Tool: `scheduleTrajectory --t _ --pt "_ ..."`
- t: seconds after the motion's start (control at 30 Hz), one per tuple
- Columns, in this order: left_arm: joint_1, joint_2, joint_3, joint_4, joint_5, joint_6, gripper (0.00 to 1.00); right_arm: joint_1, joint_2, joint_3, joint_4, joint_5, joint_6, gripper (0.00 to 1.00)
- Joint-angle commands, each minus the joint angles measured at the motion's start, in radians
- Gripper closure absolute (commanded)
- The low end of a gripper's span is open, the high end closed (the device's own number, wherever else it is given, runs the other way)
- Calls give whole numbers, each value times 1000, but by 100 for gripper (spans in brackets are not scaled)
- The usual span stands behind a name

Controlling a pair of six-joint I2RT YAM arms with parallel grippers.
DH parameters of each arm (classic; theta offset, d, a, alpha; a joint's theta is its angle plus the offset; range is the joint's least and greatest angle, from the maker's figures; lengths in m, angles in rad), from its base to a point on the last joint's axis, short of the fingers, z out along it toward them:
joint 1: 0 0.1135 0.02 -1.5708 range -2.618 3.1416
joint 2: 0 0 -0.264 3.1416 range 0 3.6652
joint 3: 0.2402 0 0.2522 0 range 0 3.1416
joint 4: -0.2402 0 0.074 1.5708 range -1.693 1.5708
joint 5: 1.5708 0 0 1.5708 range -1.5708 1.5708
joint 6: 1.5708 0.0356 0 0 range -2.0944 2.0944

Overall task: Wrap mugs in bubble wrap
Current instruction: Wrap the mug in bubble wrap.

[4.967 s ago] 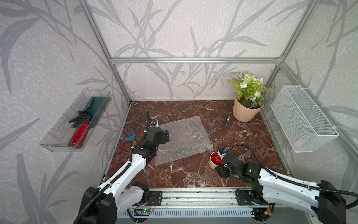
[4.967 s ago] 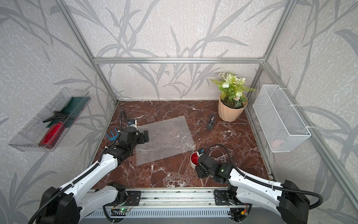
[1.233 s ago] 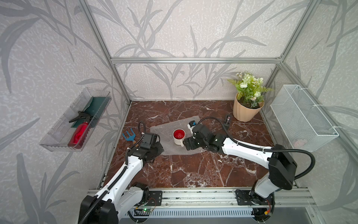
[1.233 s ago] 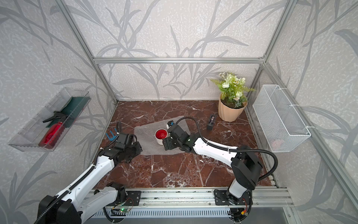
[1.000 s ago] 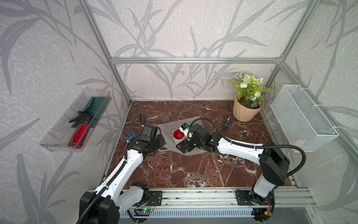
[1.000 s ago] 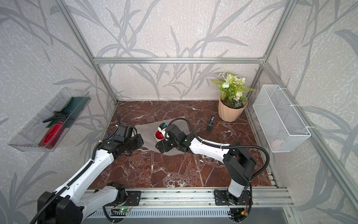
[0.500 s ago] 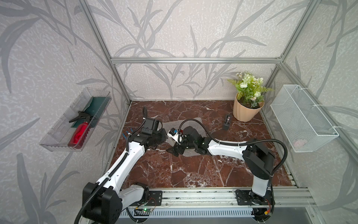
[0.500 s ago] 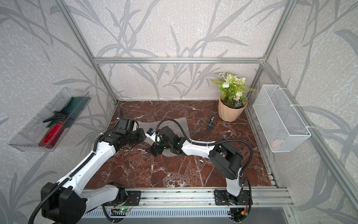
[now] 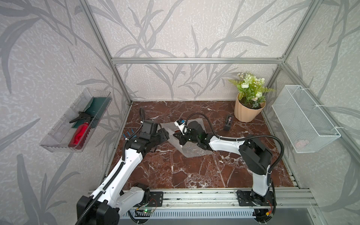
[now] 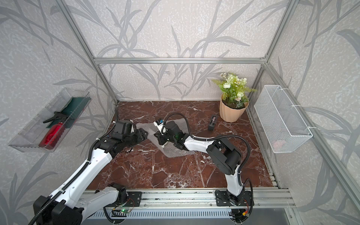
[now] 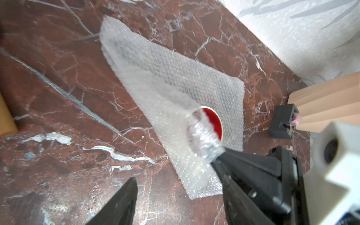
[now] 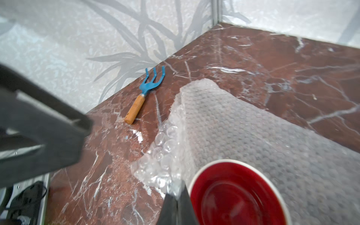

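The bubble wrap (image 9: 195, 153) lies left of centre on the floor. Only the wrist views show one edge folded up against the mug (image 12: 237, 194), which the arms mostly hide from above. The right gripper (image 12: 175, 200) is clamped on that fold, right at the mug's rim. The left gripper (image 9: 165, 135) hangs nearby, jaws spread and empty. The mug stands upright on the wrap, red mouth upward.

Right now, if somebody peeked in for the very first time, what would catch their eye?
The glossy red inside of the mug jumps out first; it sits on the bubble wrap near the middle of the brown marble table. Beside its rim the right gripper is shut on a bunched edge of the wrap. In the far right corner, a peach plant pot holds green leaves and white flowers.
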Motion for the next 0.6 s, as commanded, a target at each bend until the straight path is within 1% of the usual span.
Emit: scheduleTrajectory --t 0.0,0.1,0.27,0.43,0.57 --pt "-10 65 -33 29 -15 5 35 -17 4 16 13 18 95 99" --pt "-17 125 -43 103 -15 3 35 -34 11 13 2 16 135 100" --pt "-22 246 -5 201 0 17 29 -51 40 23 -18 -2 187 100" --pt "-31 358 35 229 19 23 24 -62 49 16 -40 13 225 100" --pt "-41 412 59 240 -8 30 17 -76 46 2 -45 13 246 100"
